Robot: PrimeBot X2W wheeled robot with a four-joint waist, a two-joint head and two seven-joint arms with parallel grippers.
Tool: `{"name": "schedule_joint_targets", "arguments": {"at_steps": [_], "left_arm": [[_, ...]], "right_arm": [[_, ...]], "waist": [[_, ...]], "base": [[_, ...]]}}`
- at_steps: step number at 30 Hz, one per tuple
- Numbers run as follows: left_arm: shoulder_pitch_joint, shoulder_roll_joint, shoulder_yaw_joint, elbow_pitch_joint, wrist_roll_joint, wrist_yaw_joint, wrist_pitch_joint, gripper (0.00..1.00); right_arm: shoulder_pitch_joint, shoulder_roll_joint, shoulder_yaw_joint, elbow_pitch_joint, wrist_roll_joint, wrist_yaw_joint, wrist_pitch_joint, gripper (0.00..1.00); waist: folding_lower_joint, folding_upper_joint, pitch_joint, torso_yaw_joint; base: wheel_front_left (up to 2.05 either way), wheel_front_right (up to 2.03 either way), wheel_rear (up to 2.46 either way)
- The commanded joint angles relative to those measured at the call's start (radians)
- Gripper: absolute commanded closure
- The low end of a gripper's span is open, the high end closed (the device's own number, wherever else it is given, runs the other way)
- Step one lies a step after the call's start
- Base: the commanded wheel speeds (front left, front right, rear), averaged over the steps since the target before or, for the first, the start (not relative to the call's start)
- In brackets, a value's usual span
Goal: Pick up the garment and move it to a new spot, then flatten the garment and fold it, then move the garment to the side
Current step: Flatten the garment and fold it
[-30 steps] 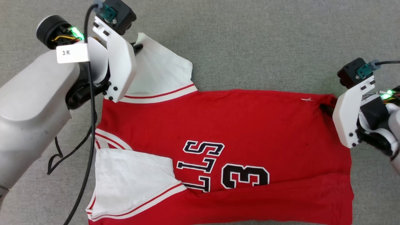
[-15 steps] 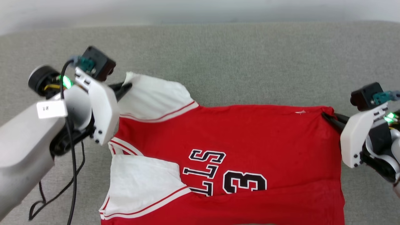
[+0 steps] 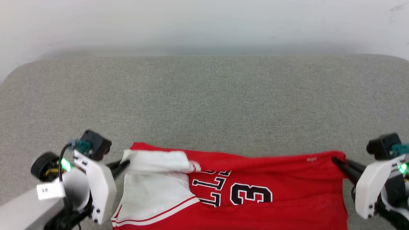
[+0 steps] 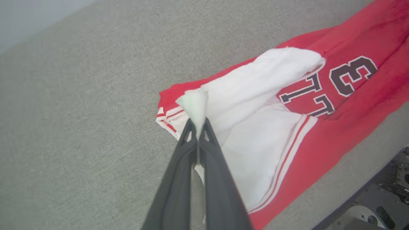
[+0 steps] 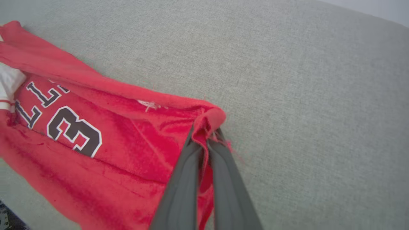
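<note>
Head view: your garment (image 3: pixel 287 182), one red jersey, white sleeves, striped trim, black white-edged letters and "3", lies on the grey surface (image 3: pixel 204 102). Left gripper (image 3: pixel 126 163) pinches a white sleeve; right gripper (image 3: pixel 335 160) pinches a red corner.

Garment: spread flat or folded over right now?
Partly folded. The garment is raised along its far edge, left tool pinching the white sleeve, right tool the red corner, and the sleeve overlaps the lettering.

Head looks down; 2 wrists share garment (image 3: pixel 287 179).
</note>
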Motion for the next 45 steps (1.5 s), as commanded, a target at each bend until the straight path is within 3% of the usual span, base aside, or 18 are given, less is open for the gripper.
{"name": "schedule_joint_targets", "arguments": {"at_steps": [1,9,15,22,23,24,25,26,31,38,41,45], "left_arm": [[0.03,0.008,-0.002,-0.009,-0.012,0.013,-0.013,1.0],[0.175,0.021,-0.03,-0.013,-0.072,0.057,-0.071,1.0],[0.236,-0.027,-0.038,0.06,-0.127,0.043,-0.103,1.0],[0.25,-0.085,-0.05,0.175,-0.14,0.012,-0.12,1.0],[0.249,-0.088,-0.049,0.186,-0.134,0.019,-0.128,1.0],[0.248,-0.089,-0.046,0.195,-0.124,0.027,-0.14,0.78],[0.247,-0.092,-0.041,0.198,-0.12,0.034,-0.157,0.08],[0.252,-0.098,-0.031,0.196,-0.123,0.042,-0.179,0.0],[0.282,-0.089,0.033,0.148,-0.133,0.107,-0.313,0.0],[0.335,-0.062,0.149,0.057,-0.099,0.256,-0.47,0.0],[0.363,-0.084,0.217,0.03,-0.059,0.311,-0.484,0.0],[0.427,-0.149,0.386,-0.009,0.078,0.391,-0.486,0.0]], "right_arm": [[0.038,0.01,-0.013,-0.018,0.001,-0.001,0.0,1.0],[0.248,0.05,-0.121,-0.127,-0.006,-0.001,0.035,1.0],[0.318,0.097,-0.152,-0.113,-0.011,-0.001,0.08,1.0],[0.306,0.136,-0.12,-0.025,-0.02,-0.001,0.079,1.0],[0.307,0.144,-0.121,-0.016,-0.01,-0.001,0.072,0.94],[0.31,0.149,-0.126,-0.013,-0.002,-0.001,0.062,0.54],[0.308,0.146,-0.133,-0.02,-0.007,-0.001,0.041,0.0],[0.306,0.142,-0.143,-0.032,-0.016,-0.001,0.02,0.0],[0.313,0.135,-0.199,-0.126,-0.029,-0.001,-0.026,0.0],[0.308,0.109,-0.311,-0.236,-0.074,-0.001,0.025,0.0],[0.317,0.089,-0.335,-0.246,-0.094,-0.001,0.08,0.0],[0.33,0.048,-0.33,-0.235,-0.099,-0.001,0.175,0.0]], "waist": [[0.0001,0.0,-0.004,0.001],[0.0001,0.0,-0.003,0.003],[0.0001,0.0,0.019,-0.002],[0.0001,0.0,0.032,-0.003],[0.0001,0.0,0.029,-0.002],[0.0001,0.0,0.025,-0.002],[0.0001,0.0,0.021,0.0],[0.0001,0.0,0.016,0.0],[0.0001,0.0,-0.013,-0.012],[0.0001,0.0,-0.037,-0.014],[0.0001,0.0,-0.038,-0.007],[0.0001,0.0,-0.035,0.0]], "base": [[0.0,0.0,0.0],[0.0,0.0,0.0],[0.0,0.0,0.0],[0.0,0.0,0.0],[0.0,0.0,0.0],[0.0,0.0,0.0],[0.0,0.0,0.0],[0.0,0.0,0.0],[0.0,0.0,0.0],[0.0,0.0,0.0],[0.0,0.0,0.0],[0.0,0.0,0.0]]}}
